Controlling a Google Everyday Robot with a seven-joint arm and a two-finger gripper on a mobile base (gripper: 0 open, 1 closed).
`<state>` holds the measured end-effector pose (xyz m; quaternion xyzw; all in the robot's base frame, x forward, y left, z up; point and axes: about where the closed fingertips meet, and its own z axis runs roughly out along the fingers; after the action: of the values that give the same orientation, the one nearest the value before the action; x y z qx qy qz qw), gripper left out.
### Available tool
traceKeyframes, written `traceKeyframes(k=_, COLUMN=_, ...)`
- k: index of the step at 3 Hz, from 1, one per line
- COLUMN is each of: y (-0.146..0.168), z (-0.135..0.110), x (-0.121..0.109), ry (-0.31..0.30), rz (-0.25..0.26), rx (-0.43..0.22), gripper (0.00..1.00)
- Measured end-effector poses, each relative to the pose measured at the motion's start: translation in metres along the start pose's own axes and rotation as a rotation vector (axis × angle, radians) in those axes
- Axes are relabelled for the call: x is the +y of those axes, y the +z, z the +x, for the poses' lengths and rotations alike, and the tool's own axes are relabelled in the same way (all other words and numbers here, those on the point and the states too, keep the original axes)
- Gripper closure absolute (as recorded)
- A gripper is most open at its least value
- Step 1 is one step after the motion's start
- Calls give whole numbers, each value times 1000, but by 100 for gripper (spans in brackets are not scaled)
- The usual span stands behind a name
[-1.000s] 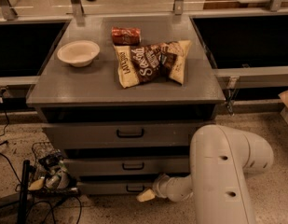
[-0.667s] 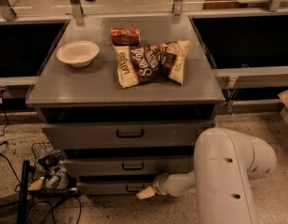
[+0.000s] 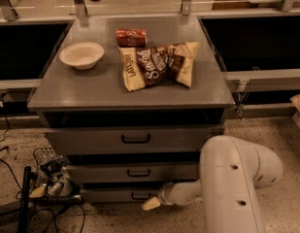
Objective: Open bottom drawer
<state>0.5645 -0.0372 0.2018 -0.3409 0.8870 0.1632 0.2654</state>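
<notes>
The grey cabinet has three drawers. The bottom drawer point(image 3: 115, 195) is the slim lowest panel with a small black bar handle point(image 3: 141, 196). It looks closed or barely out. My gripper point(image 3: 152, 204) is at the end of the white arm point(image 3: 232, 178), low down, just right of and below that handle, close to the drawer front. The middle drawer point(image 3: 132, 172) and the tall top drawer point(image 3: 135, 140) are above it, both shut.
On the cabinet top point(image 3: 81, 89) lie a white bowl point(image 3: 81, 55), a red can point(image 3: 131, 36) and a chip bag point(image 3: 157, 64). A black wire rack with clutter and cables point(image 3: 45, 183) stands on the floor at the left of the cabinet.
The arm has shifted slightly; the gripper stays by the bottom drawer's handle. The drawers have not visibly moved.
</notes>
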Motion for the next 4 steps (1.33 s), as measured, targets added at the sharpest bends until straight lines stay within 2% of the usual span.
traceKeyframes(k=1, y=18, z=15, x=5, ry=9, rz=-25, rx=45, gripper=0)
traceKeyframes(k=2, y=18, z=15, x=5, ry=9, rz=-25, rx=45, gripper=0)
traceKeyframes(k=3, y=10, z=23, x=21, ry=-29, rz=-69, rx=62, gripper=0)
traceKeyframes(k=4, y=-6, z=37, x=48, ry=-58, rz=-137, rx=66, gripper=0)
